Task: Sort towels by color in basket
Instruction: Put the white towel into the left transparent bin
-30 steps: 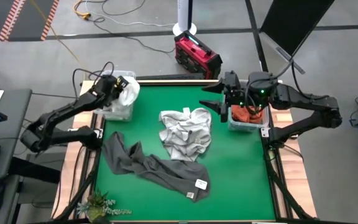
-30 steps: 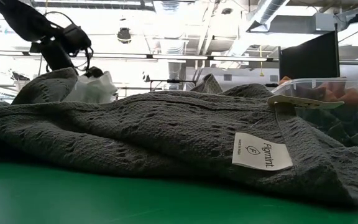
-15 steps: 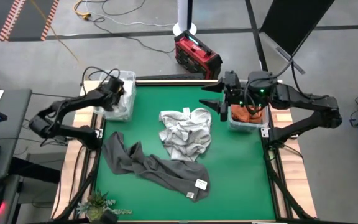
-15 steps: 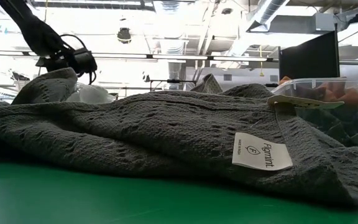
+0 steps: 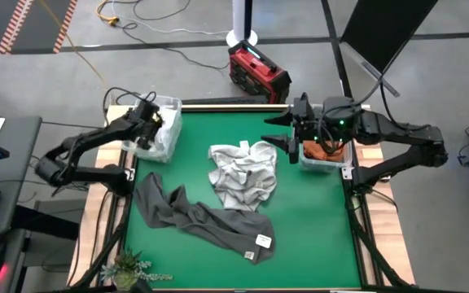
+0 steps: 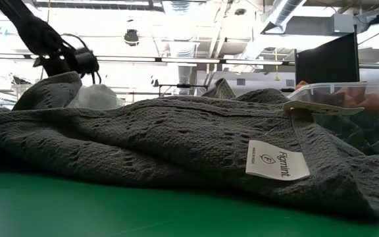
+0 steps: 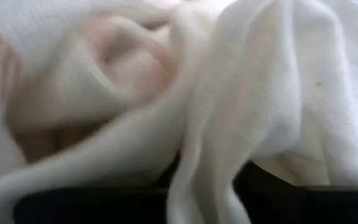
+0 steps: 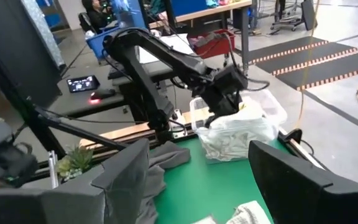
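Towels are the job: a dark grey towel (image 5: 206,218) sprawls across the near part of the green table (image 5: 316,236), its white label (image 6: 277,160) turned up at its near end, and just beyond it at mid-table lies a crumpled white and grey checked towel (image 5: 243,172), the two close together or just touching.

Beyond the dark grey towel and to its left, at the table's far left corner, stands a clear left bin (image 5: 159,130) stuffed with a white towel (image 8: 238,132). The left gripper (image 5: 146,122) is down in that bin; its wrist camera sees only white folds (image 7: 229,93) pressed against dark fingers, so I cannot tell whether it grips or has let go. Judging by this, the step in hand is settling white cloth into the bin. Done well, that means pushing the bulk below the rim, opening fully, then lifting straight up so no fold rides out or tips the light bin.

Beyond the dark grey towel and to its right, a clear right bin (image 5: 324,161) holds rust orange cloth (image 5: 324,151). The right gripper (image 5: 287,132) hangs beside it with fingers (image 8: 291,180) spread wide, holding nothing.
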`<act>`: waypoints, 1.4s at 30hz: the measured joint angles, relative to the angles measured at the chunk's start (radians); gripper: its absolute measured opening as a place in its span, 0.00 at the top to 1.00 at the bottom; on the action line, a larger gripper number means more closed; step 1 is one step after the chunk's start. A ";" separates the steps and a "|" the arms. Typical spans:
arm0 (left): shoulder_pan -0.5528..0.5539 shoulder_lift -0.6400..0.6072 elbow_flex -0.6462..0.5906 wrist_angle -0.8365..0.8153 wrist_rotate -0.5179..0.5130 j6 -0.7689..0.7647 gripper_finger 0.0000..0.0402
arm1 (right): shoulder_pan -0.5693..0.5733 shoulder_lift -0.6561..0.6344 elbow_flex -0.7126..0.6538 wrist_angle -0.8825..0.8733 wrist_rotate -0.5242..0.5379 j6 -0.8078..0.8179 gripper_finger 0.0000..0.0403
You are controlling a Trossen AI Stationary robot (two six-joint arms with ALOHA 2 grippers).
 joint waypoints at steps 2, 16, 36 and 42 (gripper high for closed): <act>0.003 -0.058 0.000 -0.010 -0.014 0.016 0.87 | 0.006 0.000 0.000 0.000 0.000 0.000 0.25; 0.004 -0.320 0.001 -0.086 -0.035 0.123 0.49 | 0.003 0.000 0.000 0.000 0.000 -0.068 0.25; 0.005 -0.503 0.003 -0.077 0.169 0.581 0.50 | -0.011 0.000 0.000 0.001 0.001 -0.070 0.25; 0.005 -0.568 0.003 -0.046 0.100 0.708 0.50 | -0.025 0.000 0.000 0.001 0.001 -0.070 0.25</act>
